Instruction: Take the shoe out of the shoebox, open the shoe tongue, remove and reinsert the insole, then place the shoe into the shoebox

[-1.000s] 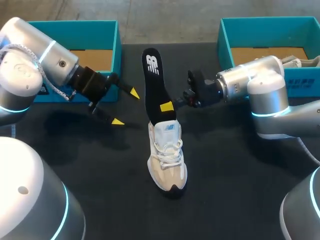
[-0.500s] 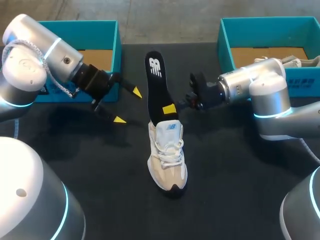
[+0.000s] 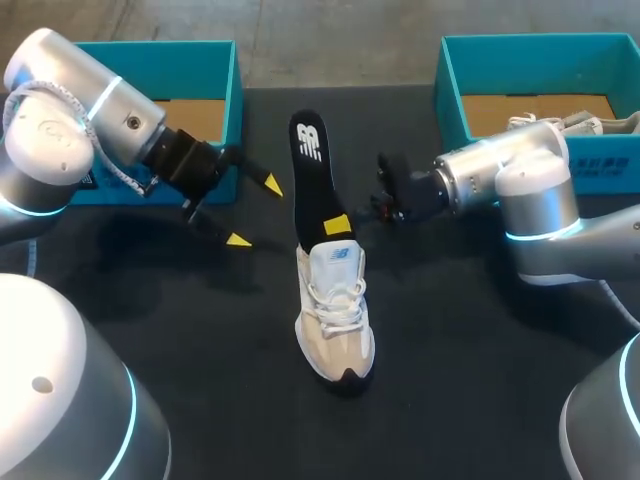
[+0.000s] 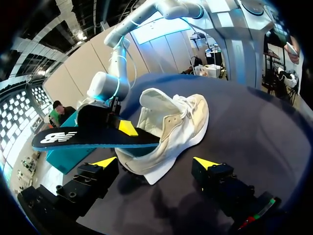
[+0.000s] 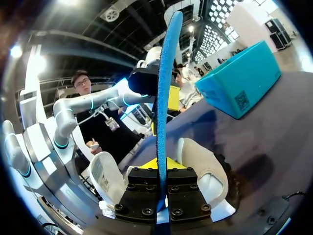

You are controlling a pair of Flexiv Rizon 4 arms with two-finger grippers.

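Observation:
A white sneaker (image 3: 335, 315) stands on the dark table, toe toward me. A black insole (image 3: 310, 170) rises steeply out of its opening, its lower end inside the shoe. My right gripper (image 3: 338, 224) is shut on the insole just above the tongue; its own view shows the insole's blue edge (image 5: 164, 83) clamped between its fingers, with the sneaker (image 5: 208, 171) below. My left gripper (image 3: 254, 212) stands open to the left of the insole, touching nothing. In its view the sneaker (image 4: 171, 125) and insole (image 4: 88, 139) lie just ahead of its gripper (image 4: 155, 162).
A teal shoebox (image 3: 232, 95) stands at the back left, behind my left gripper. Another teal shoebox (image 3: 450, 85) at the back right holds a second shoe (image 3: 600, 122). Bare dark table lies in front of the sneaker.
My right gripper has lowered the insole a little, deeper into the sneaker. My left arm shifted slightly, then held still with its fingers open.

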